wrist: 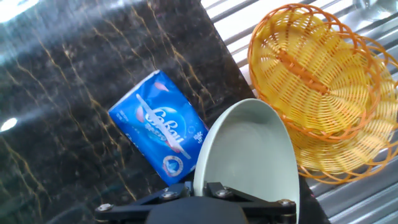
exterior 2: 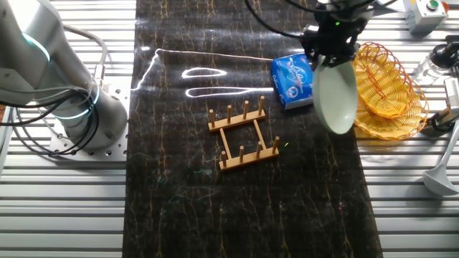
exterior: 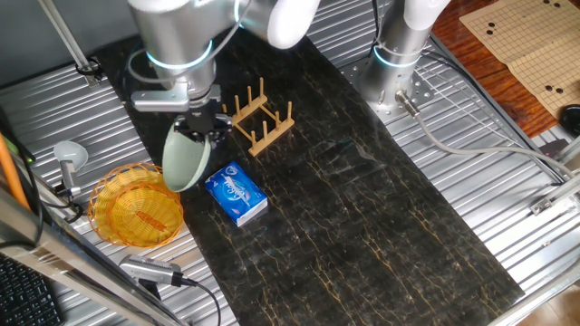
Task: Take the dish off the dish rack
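Note:
The pale mint-green dish [exterior: 186, 161] hangs on edge from my gripper [exterior: 201, 127], held by its rim above the mat, between the wicker basket and the blue packet. It also shows in the other fixed view [exterior 2: 337, 97] and in the hand view [wrist: 249, 155], where my gripper [wrist: 200, 186] has its jaws shut on the rim. The wooden dish rack [exterior: 260, 119] stands empty on the dark mat, to the right of the dish; it shows in the other fixed view [exterior 2: 244, 134] too, apart from the dish.
A yellow-orange woven basket [exterior: 136, 206] sits at the mat's edge beside the dish. A blue tissue packet [exterior: 236, 194] lies on the mat close under the dish. A second arm's base [exterior: 399, 63] stands at the back. A ladle [exterior: 71, 159] lies left.

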